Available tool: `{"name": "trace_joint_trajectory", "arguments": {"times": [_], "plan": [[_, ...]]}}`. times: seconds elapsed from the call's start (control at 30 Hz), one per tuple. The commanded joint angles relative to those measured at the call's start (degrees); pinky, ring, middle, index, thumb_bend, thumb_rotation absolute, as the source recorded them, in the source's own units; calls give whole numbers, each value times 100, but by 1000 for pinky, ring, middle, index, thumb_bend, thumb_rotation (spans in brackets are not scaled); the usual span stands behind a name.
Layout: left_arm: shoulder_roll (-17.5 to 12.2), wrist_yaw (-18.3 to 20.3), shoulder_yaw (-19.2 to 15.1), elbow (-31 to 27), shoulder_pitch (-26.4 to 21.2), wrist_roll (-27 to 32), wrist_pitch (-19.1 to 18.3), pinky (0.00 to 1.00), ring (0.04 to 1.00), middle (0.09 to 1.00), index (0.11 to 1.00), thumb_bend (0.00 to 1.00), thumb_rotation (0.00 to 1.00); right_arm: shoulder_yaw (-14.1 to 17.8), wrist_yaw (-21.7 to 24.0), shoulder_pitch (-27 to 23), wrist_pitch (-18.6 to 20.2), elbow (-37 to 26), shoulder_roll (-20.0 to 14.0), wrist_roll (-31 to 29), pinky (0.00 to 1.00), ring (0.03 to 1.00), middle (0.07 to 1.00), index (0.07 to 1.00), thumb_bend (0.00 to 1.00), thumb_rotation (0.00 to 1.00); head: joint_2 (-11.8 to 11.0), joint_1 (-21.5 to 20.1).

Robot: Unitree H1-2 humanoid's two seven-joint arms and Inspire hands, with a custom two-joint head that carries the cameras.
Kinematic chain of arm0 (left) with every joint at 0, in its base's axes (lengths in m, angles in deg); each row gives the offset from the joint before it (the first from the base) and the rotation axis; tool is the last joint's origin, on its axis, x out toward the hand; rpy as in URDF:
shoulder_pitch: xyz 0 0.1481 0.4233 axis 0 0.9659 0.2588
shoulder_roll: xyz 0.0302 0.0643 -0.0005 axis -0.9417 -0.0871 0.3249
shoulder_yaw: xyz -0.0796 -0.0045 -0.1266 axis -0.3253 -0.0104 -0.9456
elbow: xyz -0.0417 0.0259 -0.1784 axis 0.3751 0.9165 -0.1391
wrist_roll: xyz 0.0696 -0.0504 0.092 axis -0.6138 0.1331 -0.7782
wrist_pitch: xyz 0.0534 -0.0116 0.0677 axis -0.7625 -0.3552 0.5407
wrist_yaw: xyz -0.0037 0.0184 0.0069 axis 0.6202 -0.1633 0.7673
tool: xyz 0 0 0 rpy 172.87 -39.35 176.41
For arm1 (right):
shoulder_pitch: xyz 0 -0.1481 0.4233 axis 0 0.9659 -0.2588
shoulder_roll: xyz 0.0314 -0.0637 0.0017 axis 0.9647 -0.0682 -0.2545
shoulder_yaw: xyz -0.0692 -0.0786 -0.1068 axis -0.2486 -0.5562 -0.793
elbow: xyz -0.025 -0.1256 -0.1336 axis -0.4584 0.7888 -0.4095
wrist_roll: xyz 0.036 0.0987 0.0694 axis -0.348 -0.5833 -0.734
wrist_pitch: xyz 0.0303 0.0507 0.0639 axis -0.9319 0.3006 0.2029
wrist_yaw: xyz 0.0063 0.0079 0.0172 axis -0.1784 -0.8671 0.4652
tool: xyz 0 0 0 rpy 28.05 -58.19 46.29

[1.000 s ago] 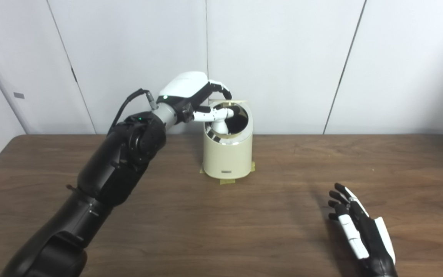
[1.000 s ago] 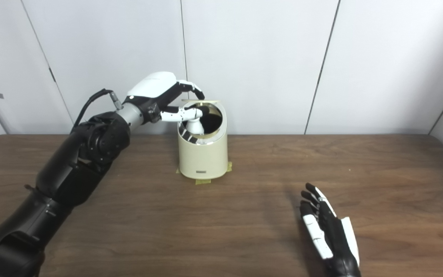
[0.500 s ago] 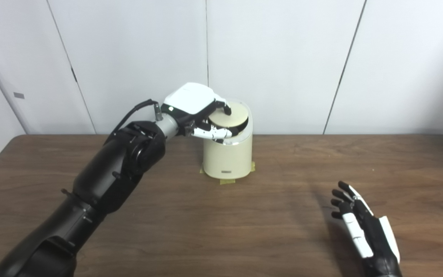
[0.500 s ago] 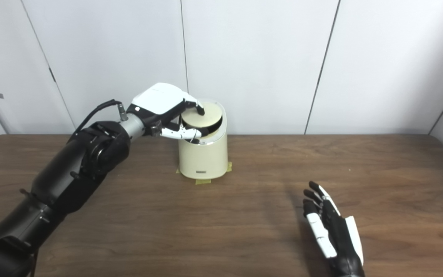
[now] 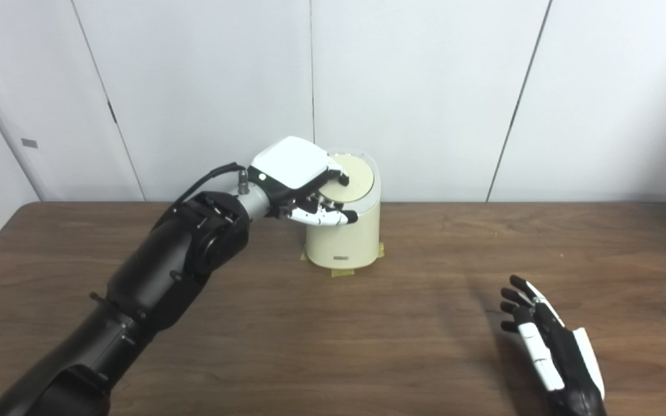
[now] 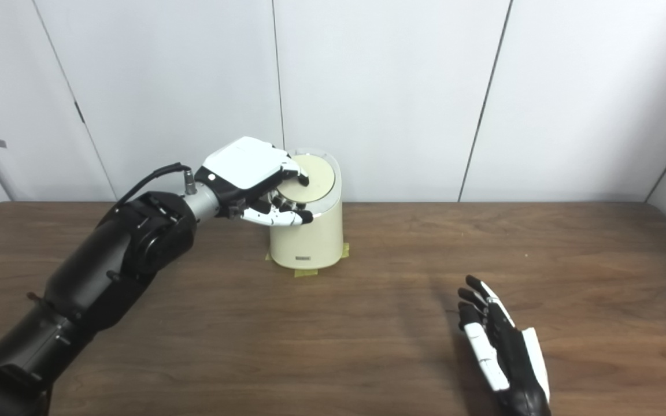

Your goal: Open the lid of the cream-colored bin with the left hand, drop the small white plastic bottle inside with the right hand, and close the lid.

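Observation:
The cream-colored bin (image 5: 343,240) stands at the back middle of the table, and its round lid (image 5: 358,177) lies flat in the top rim. My left hand (image 5: 301,173) is over the bin's left side. Its fingertips (image 6: 303,180) rest on the lid's left edge, while the thumb lies across the front of the rim, outside the bin. Nothing is gripped between them. My right hand (image 5: 548,342) is held open, turned on its edge, just above the table at the front right, holding nothing. No small white bottle is in view.
Strips of yellow tape (image 5: 342,273) hold the bin's base to the brown wooden table (image 5: 414,323). A white panelled wall (image 5: 425,86) runs right behind the bin. My left arm (image 5: 154,289) crosses the table's left half.
The lid was tipped up with a white bottle showing inside the bin. My left hand has lowered it until it lies flat, and the thumb has come out over the rim. The right hand moved slightly nearer.

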Motion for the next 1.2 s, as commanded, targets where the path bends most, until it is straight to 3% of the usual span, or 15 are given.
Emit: {"name": "trace_joint_trajectory", "arguments": {"times": [0.0, 0.33, 0.87, 1.17], "plan": [[-58, 35, 3, -169, -114, -80, 76, 919, 888, 839, 794, 567, 885, -1, -18, 157, -18, -260, 162, 72, 707, 809, 832, 873, 527, 925, 3, -8], [-77, 102, 66, -466, 122, -376, 241, 922, 886, 835, 782, 580, 912, 5, -23, 139, 105, -283, 157, 121, 722, 821, 831, 869, 527, 931, 50, -16], [-76, 402, 218, -333, 164, -909, 202, 925, 908, 862, 782, 583, 979, -130, 76, 172, 180, -467, 45, 312, 747, 829, 834, 879, 528, 965, 139, -59], [-70, 565, 232, -316, 233, -881, 165, 941, 915, 869, 800, 592, 989, -118, 109, 180, 187, -488, 35, 377, 742, 824, 833, 879, 531, 963, 150, -83]]}}
